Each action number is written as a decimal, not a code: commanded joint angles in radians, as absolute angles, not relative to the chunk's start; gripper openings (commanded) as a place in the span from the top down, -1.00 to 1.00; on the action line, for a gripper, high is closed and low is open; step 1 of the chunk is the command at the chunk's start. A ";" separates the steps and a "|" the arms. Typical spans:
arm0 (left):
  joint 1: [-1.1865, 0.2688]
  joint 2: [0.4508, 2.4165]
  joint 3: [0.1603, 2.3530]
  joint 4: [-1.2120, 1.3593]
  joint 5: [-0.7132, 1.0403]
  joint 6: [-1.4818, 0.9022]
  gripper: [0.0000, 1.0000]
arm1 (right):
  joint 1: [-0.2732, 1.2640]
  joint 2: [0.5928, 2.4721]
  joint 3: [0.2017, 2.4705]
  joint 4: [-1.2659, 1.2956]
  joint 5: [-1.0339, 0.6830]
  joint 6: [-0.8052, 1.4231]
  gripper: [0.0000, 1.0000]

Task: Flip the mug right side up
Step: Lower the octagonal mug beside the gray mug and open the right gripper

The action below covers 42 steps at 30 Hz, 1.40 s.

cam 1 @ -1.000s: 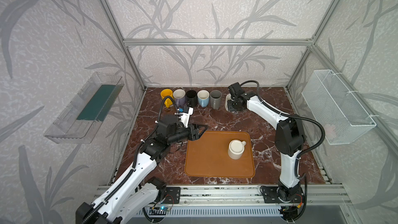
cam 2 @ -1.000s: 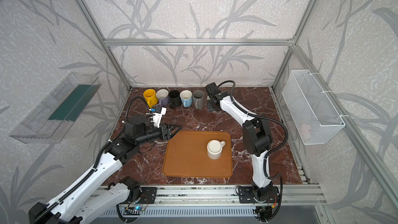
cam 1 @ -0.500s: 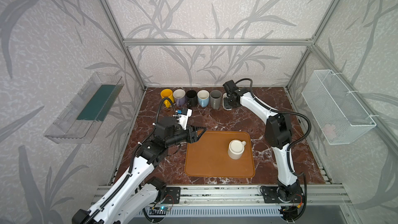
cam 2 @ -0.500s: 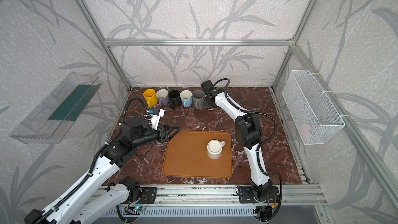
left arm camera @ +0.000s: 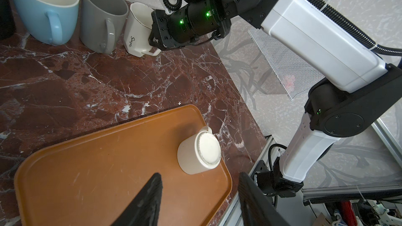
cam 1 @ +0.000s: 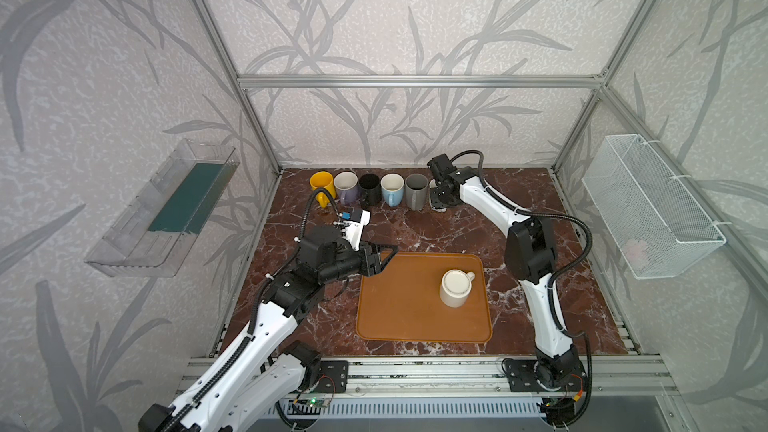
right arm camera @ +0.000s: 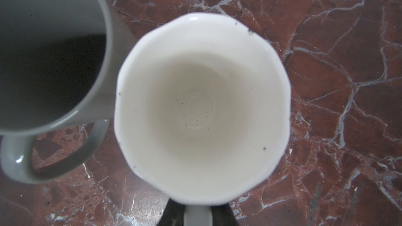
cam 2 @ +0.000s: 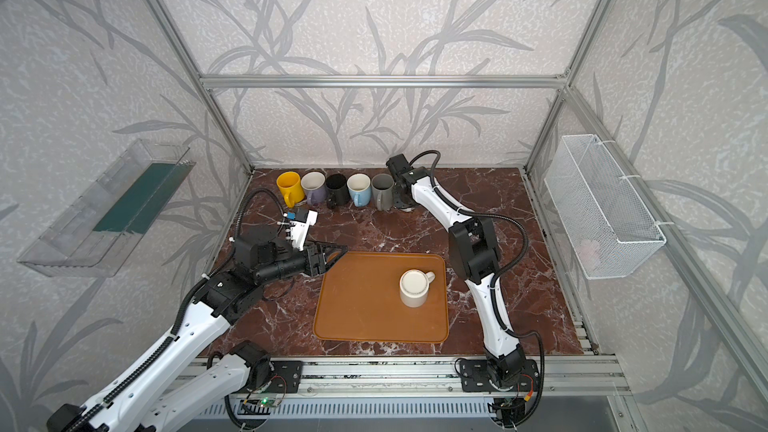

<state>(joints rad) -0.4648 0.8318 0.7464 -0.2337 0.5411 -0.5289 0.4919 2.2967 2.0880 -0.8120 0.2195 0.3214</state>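
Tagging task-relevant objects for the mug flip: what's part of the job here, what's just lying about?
In the job: upside-down cream mug; orange tray under it; left gripper, jaws open, near the tray's corner.

Lying about: yellow mug, purple mug, black mug, blue mug, grey mug, upright in the back row; white mug, held upright by the right gripper; wire basket; clear bin.

Twin high overviews, two close wrist-cams

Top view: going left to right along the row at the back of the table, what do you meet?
yellow mug → purple mug → black mug → light blue mug → grey mug → right gripper, shut on a white mug that it mostly hides here.
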 commanded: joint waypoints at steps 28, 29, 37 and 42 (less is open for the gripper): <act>-0.471 0.805 0.776 -0.276 0.527 -0.502 -0.16 | 0.495 2.276 2.066 -0.749 0.252 0.339 0.56; -0.470 0.805 0.775 -0.276 0.529 -0.501 -0.17 | 0.495 2.276 2.066 -0.751 0.253 0.338 0.54; -0.470 0.806 0.782 -0.282 0.526 -0.500 -0.16 | 0.494 2.253 2.029 -0.745 0.241 0.331 0.26; -0.471 0.810 0.784 -0.287 0.523 -0.495 -0.16 | 0.492 2.204 1.966 -0.716 0.229 0.327 0.07</act>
<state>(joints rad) -0.4660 0.8188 0.7490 -0.2775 0.5362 -0.5220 0.4919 2.2730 1.9945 -0.7307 0.2321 0.3290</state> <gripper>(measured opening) 0.583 0.458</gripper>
